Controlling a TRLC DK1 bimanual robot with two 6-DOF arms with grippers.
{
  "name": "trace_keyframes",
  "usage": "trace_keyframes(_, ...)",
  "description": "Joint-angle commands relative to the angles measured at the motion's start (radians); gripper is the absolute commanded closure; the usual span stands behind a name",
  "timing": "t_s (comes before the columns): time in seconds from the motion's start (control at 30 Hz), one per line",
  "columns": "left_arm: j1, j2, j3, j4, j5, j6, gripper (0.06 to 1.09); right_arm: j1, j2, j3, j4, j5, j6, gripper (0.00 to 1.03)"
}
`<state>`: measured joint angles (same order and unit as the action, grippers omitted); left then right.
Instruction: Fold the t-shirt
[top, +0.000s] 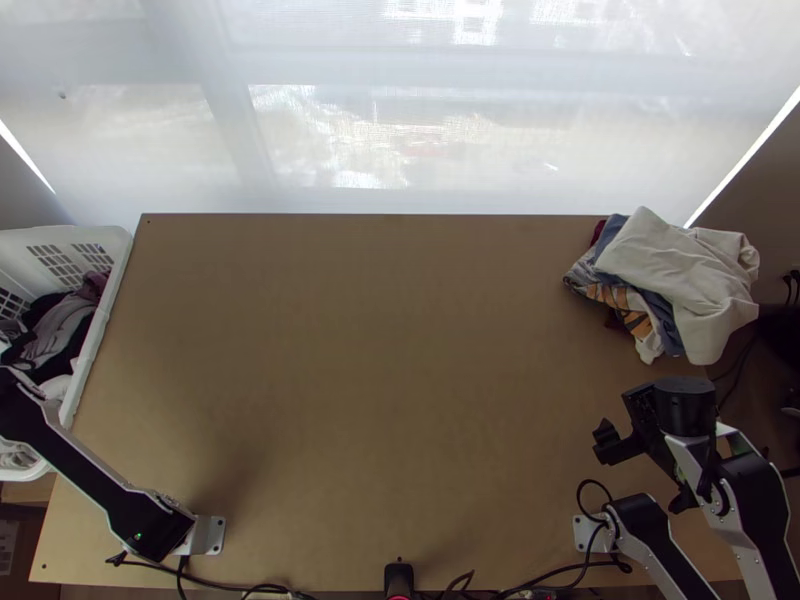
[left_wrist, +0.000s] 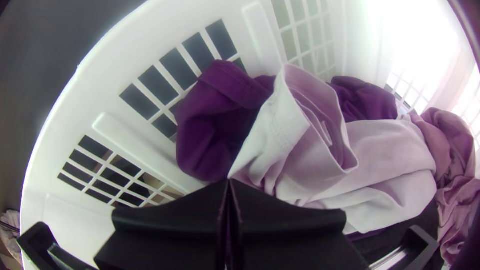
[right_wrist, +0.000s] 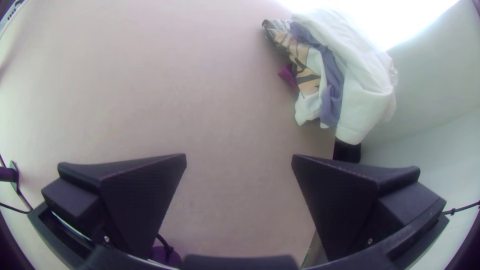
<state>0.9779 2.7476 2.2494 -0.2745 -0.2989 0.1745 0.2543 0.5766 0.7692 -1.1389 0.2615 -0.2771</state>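
1. Pale, see-through shade (top: 320, 150) stretches across the far side of the room.
2. Light wooden counter (top: 370, 370) runs below it, its brown top reaching from left to right.
3. White plastic basket (top: 99, 325), with grid-like openings, sits at the counter's left edge. Bunched inside are a purple garment (left_wrist: 212, 125), a white-and-pink garment (left_wrist: 392, 150) and a mauve garment (left_wrist: 452, 145).
4. Pile of clothes (top: 680, 270) lies at the far right corner, loosely layered: white cloth on top, then blue-grey, with an orange-patterned piece poking out toward the middle. Which garment, here or in the basket, is the t-shirt, I cannot tell.
5. Right end effector (top: 604, 441), near right, is wide open and holds nothing.
6. Left end effector (left_wrist: 229, 182), over the basket, has its fingers together, tips just beside the white-and-pink garment.
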Motion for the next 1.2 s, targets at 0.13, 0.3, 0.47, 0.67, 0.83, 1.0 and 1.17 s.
trace_keyframes(0.13, 0.010, -0.048, -0.007, -0.049, 0.052, -0.059, 1.05, 0.000, 0.000, -0.004, 0.008, -0.001, 0.001, 0.05)
trace_keyframes(0.3, 0.010, -0.112, -0.047, -0.071, 0.081, -0.092, 1.05, 0.000, 0.002, -0.007, 0.022, -0.001, 0.003, 0.05)
trace_keyframes(0.47, 0.015, -0.178, -0.054, -0.127, 0.153, -0.125, 1.05, 0.000, 0.002, -0.015, 0.027, -0.001, 0.003, 0.05)
trace_keyframes(0.67, 0.013, -0.307, -0.054, -0.239, 0.351, -0.201, 1.05, 0.002, 0.005, -0.019, 0.045, -0.001, 0.003, 0.05)
trace_keyframes(0.83, -0.005, -0.433, -0.060, -0.374, 0.549, -0.237, 1.05, 0.002, 0.003, -0.019, 0.048, -0.001, 0.003, 0.05)
trace_keyframes(1.0, -0.041, -0.620, -0.143, -0.411, 0.676, -0.239, 1.05, 0.002, -0.006, -0.022, 0.048, -0.001, 0.003, 0.05)
trace_keyframes(1.17, -0.088, -0.812, -0.188, -0.451, 0.787, -0.233, 1.05, 0.002, -0.012, -0.022, 0.054, -0.001, 0.003, 0.05)
